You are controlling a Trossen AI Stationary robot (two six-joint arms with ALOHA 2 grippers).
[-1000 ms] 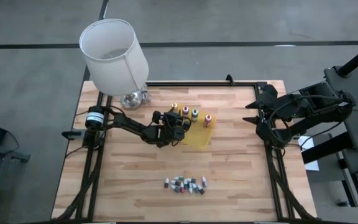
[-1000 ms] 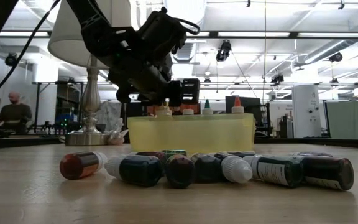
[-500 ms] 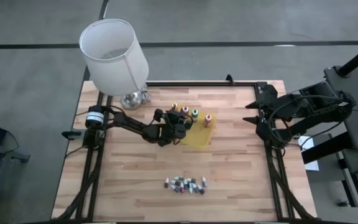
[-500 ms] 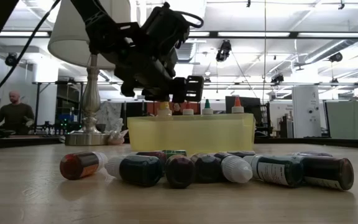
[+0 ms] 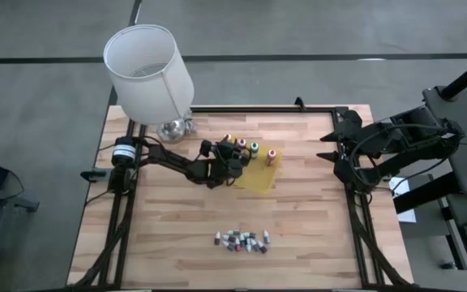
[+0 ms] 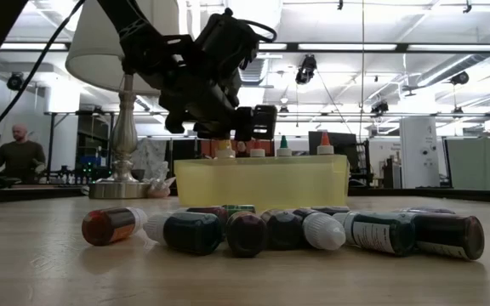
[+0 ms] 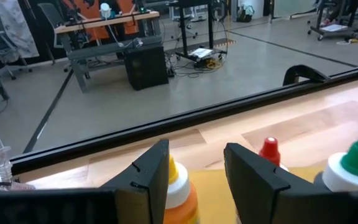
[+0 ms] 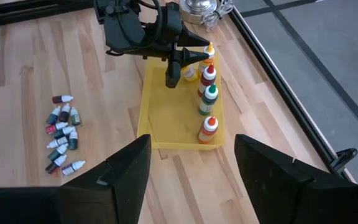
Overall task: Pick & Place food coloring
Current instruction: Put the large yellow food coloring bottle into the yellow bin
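Food coloring: small squeeze bottles with coloured pointed tips [image 5: 250,151], upright in a row along the shallow yellow plastic tray [image 5: 258,180], mid-desk. Left end effector [image 5: 232,160]: over the tray's left end, fingers part-open astride the yellow-capped orange bottle [image 7: 179,190], apparently seating or releasing it. Tiny mixed-colour vials [image 5: 242,240]: heaped on the wooden desk [image 5: 169,219], seemingly awaiting transfer. Right end effector [image 5: 326,148]: open, empty, parked at the right edge.
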